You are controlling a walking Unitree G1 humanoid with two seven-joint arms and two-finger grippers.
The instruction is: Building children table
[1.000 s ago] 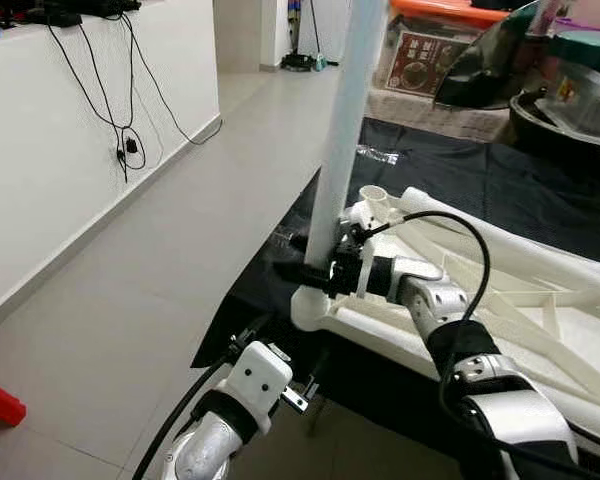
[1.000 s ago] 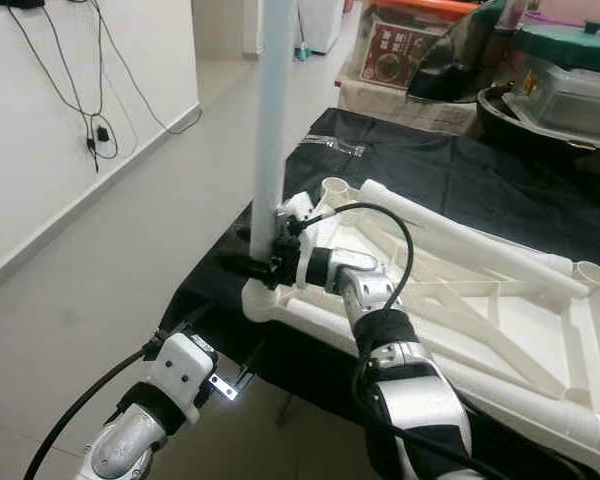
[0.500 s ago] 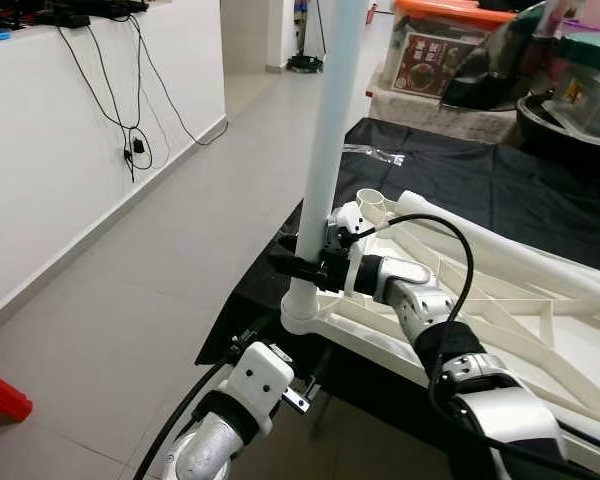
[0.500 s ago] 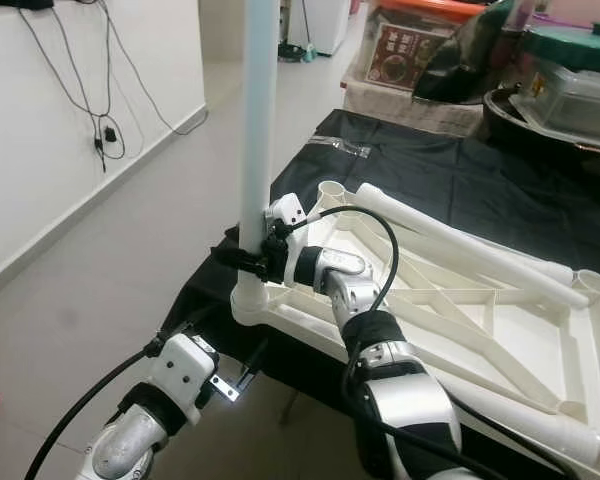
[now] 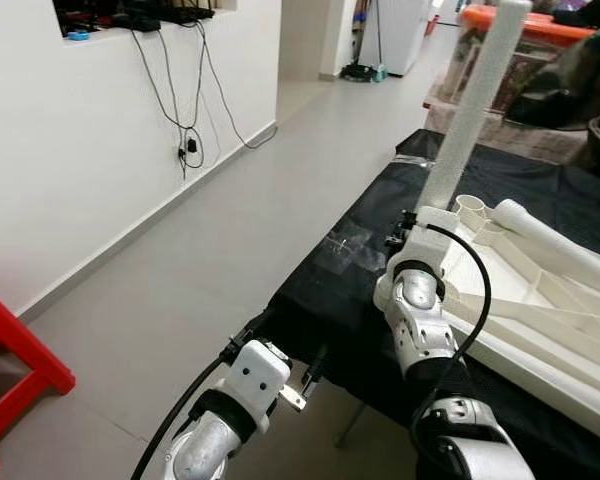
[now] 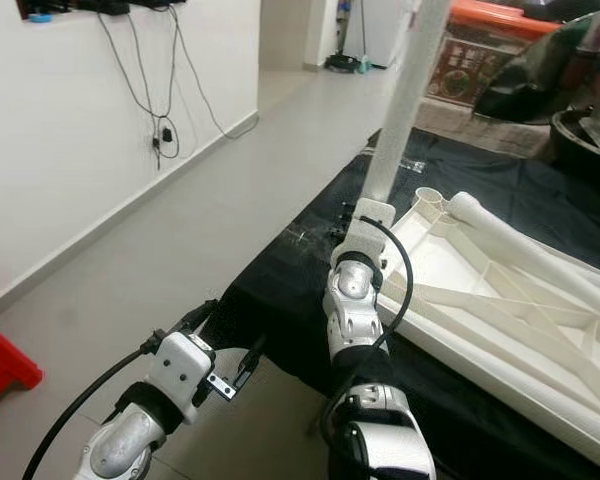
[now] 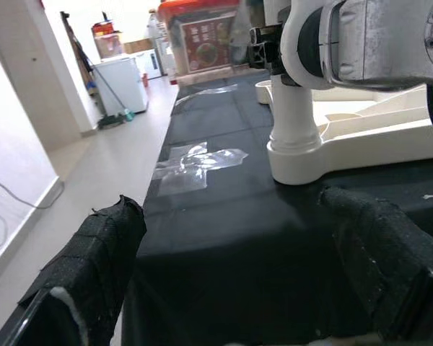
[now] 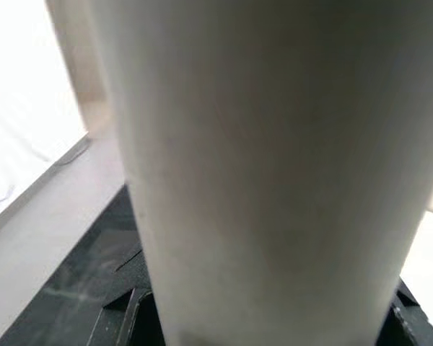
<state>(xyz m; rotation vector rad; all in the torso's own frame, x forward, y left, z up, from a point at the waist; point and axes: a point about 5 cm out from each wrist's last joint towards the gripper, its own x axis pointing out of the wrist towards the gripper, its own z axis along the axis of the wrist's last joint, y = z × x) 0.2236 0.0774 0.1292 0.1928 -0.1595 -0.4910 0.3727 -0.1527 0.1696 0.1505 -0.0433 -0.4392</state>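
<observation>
The white plastic table top [image 5: 540, 300] lies upside down on a black cloth [image 5: 345, 275]. One white table leg [image 5: 470, 110] stands upright in the top's near corner socket [image 7: 292, 144]. My right gripper [image 5: 418, 216] is shut on that leg just above the socket. In the right wrist view the leg [image 8: 267, 158] is close up, with a black fingertip [image 8: 119, 317] on either side. My left gripper [image 7: 231, 274] hangs open low at the cloth's near edge, its fingers [image 7: 86, 267] apart and nothing between them, a short way from the socket.
Another white leg [image 5: 560, 235] lies along the table top's far side. A red stool [image 5: 10, 350] stands on the floor at the left. Cables hang down the white wall [image 5: 185, 150]. Boxes and tubs [image 5: 500, 50] crowd the back. Clear tape [image 7: 198, 158] is on the cloth.
The whole picture has shifted, so the camera has moved. The leg still stands in the corner socket with my right gripper on it. My left arm stays low.
</observation>
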